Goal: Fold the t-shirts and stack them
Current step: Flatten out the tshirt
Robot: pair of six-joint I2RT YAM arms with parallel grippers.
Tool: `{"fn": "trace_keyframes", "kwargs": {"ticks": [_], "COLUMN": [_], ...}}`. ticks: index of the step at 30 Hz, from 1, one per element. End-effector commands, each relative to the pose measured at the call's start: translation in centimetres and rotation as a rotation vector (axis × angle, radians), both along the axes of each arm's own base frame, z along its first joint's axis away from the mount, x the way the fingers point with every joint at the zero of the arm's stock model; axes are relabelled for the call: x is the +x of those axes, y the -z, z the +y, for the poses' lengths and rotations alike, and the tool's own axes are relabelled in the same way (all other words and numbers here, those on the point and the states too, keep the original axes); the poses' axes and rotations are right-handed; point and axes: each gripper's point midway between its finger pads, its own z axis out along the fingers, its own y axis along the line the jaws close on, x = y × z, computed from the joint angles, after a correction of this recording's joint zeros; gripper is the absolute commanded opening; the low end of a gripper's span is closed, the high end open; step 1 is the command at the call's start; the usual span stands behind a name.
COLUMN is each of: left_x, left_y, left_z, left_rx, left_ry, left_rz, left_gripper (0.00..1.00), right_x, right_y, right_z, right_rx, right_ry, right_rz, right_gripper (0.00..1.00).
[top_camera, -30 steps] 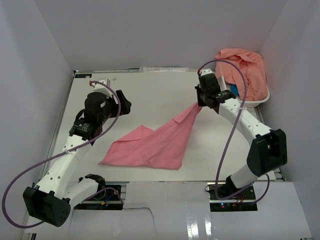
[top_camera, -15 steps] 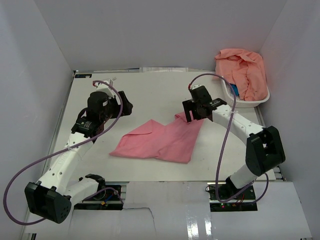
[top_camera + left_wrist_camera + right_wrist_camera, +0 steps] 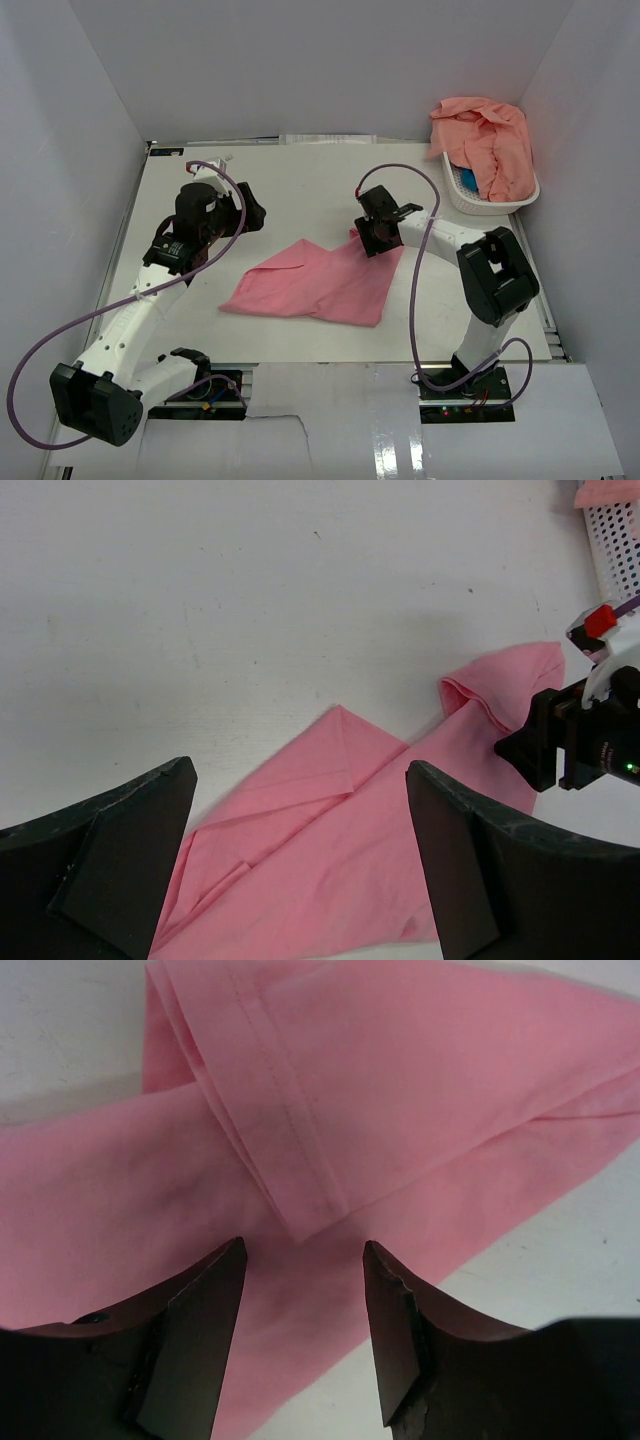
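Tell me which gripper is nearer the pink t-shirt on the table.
Right. The right gripper hangs directly over the pink t-shirt, at its far corner; the left gripper sits apart, beyond its left side.

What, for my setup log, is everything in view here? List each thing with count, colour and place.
t-shirt on the table: 1, rose-pink, loosely spread at mid-table
t-shirts in the basket: a heap, count unclear, salmon-peach, far right corner
basket: 1, white slotted, far right of the table
blue item: 1, blue, in the basket under the heap; what it is cannot be told
table: 1, white, under everything
cables: 2, purple, one looping along each arm
arms: 2, white with black joints, bases at the near edge
left tool: 1, black, open, left of the spread shirt
right tool: 1, black, jaws apart over that shirt's hemmed edge
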Motion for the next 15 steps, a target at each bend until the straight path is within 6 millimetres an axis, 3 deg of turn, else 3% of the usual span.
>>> {"fn": "trace_keyframes", "kwargs": {"ticks": [1, 12, 15], "left_x": [0.0, -0.1, -0.2], "left_y": [-1.2, -1.4, -1.4], "left_z": [-0.1, 0.0, 0.0], "left_rx": [-0.007, -0.007, -0.007], "left_ry": [0.012, 0.012, 0.010], "left_rz": [-0.022, -0.029, -0.032], "left_gripper": [0.98, 0.98, 0.98], "right_x": [1.8, 3.0, 3.1], "right_y": [-0.9, -1.5, -1.4], "right_z": [1.9, 2.1, 1.9], "right_rx": [0.033, -0.005, -0.015], "right_ry": [-0.013, 0.015, 0.022], "right_rz": [-0.050, -0.094, -0.097], "right_gripper": [0.57, 0.54, 0.49]}}
